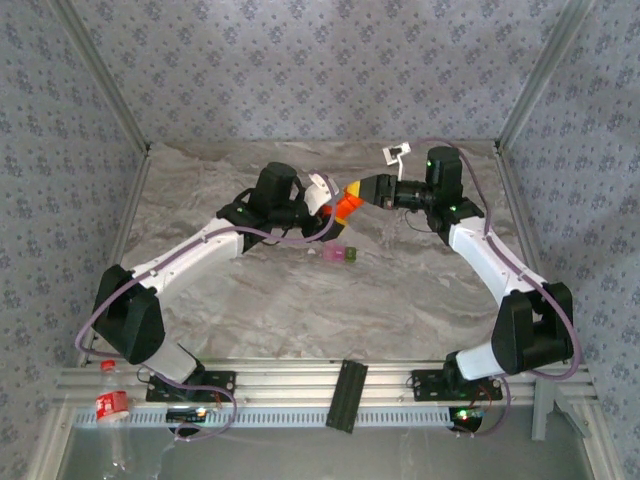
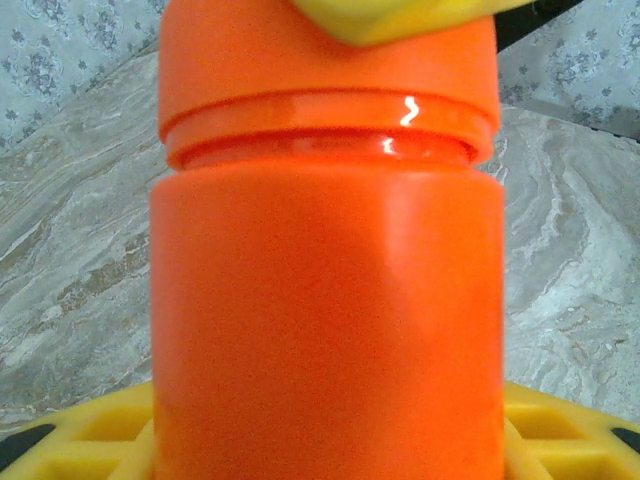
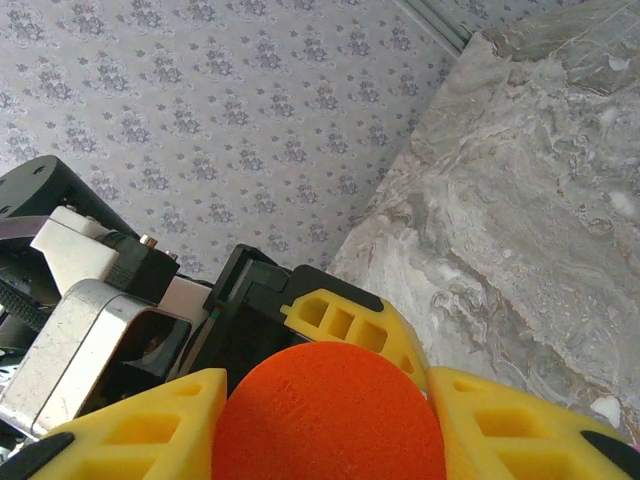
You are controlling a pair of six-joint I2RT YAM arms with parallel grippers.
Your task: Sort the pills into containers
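Left claw (image 1: 332, 208) clamps orange bottle (image 2: 325, 330) body; right claw (image 3: 330, 425) pinches its cap (image 3: 330, 395); containers (image 1: 338, 255) nearby on bench (image 1: 300, 300).

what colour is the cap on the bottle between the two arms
The cap is orange, like the bottle; clearest in the left wrist view.

Overhead view faces the table (image 1: 290, 300); both wrist views crowd the bottle (image 2: 320, 330)
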